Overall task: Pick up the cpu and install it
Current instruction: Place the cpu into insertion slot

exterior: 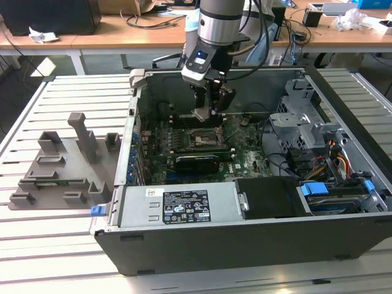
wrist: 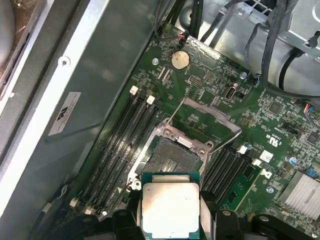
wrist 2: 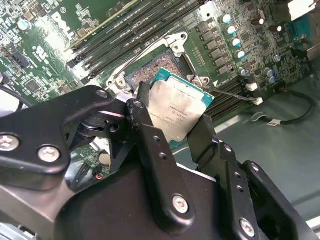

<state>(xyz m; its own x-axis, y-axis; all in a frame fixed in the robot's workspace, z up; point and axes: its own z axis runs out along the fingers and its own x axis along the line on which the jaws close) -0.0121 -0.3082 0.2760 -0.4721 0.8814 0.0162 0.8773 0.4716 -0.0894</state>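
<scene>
Cpu (wrist 2: 182,107): we judge it light, stiff, fragile; gripper (wrist 2: 172,116) clamps its opposite edges, near the open socket (wrist: 172,157).

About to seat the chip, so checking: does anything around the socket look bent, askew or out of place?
Nothing stands out. The claw grips the cpu by two opposite edges, near the open socket, whose contacts show no debris or damage that I can see.

Small square cpu (wrist: 170,207) with silver metal top and teal-green rim, upper centre of the exterior view, clamped at opposite edges by the gripper (wrist 2: 175,119), near the open socket (wrist: 170,157)
</scene>
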